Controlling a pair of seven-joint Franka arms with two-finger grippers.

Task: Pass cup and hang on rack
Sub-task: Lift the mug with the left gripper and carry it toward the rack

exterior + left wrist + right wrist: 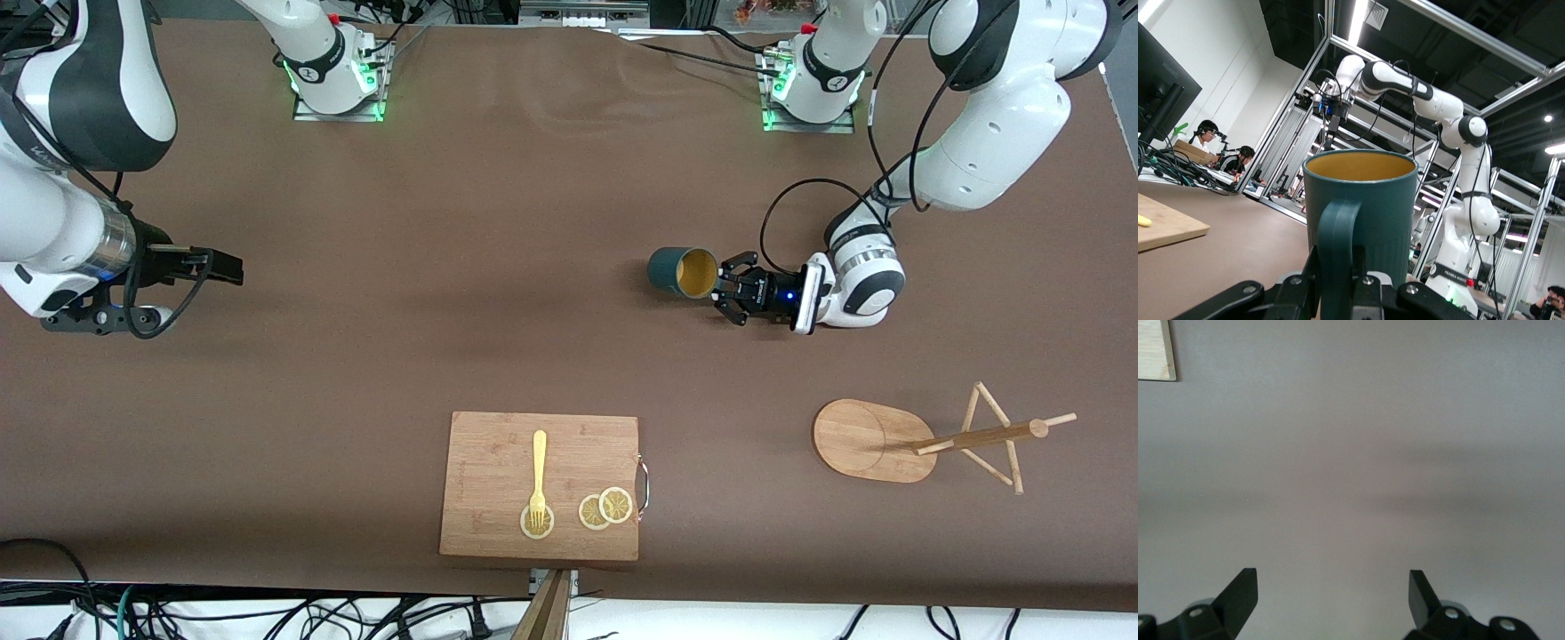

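Left gripper [731, 298]: I have it clamped tight on the handle of the cup [683, 271], held above the table [498, 222].
Cup: teal, tan inside, sticking straight out from my fingertips; I see its mouth in the front view.
Right gripper [233, 267]: I see its jaws spread wide and empty, over bare table at its own end; this arm waits.
Rack [925, 440]: standing near my left gripper, toward the front camera.
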